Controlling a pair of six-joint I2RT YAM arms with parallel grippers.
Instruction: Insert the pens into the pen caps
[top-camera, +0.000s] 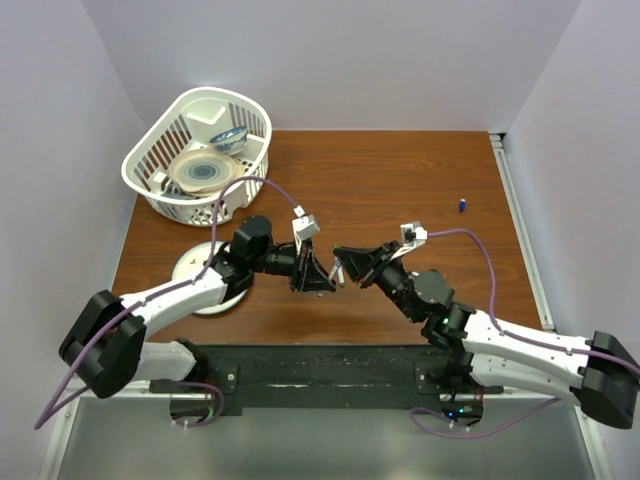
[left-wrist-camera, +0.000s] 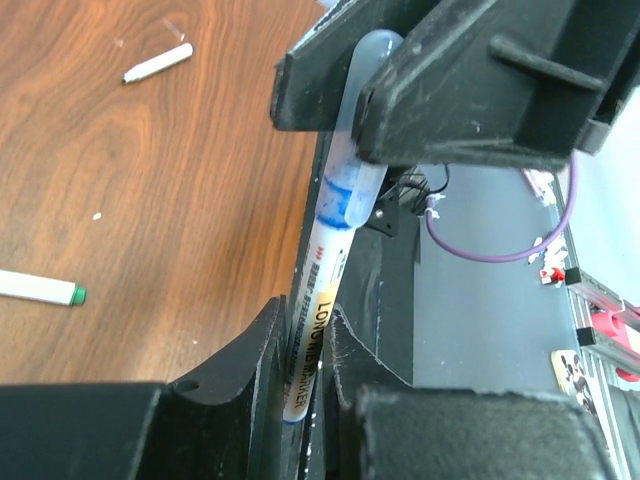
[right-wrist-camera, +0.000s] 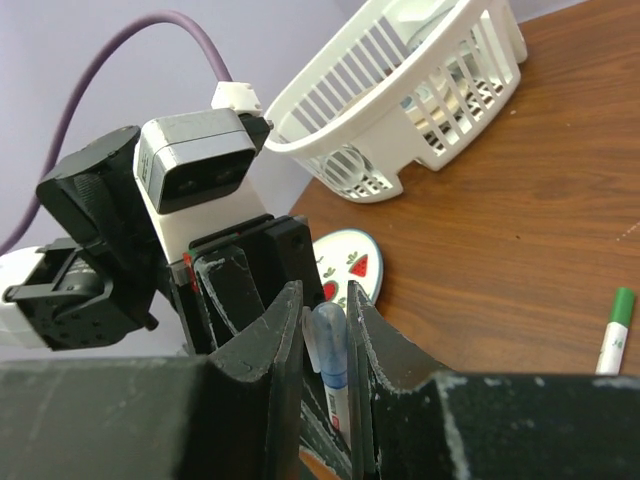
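Left gripper (left-wrist-camera: 305, 318) clamps the white pen (left-wrist-camera: 322, 272); right gripper (right-wrist-camera: 325, 302) pinches the blue cap (right-wrist-camera: 329, 350) — tip inside.

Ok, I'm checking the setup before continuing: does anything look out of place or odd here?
A small blue piece, maybe a stray cap, lies alone toward the table's right side, far from everything else. Nothing looks spilled or damaged.

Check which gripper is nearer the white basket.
Left, narrowly. The left gripper, holding the pen, sits to the near right of the white basket; the right gripper, holding the cap, sits farther right.
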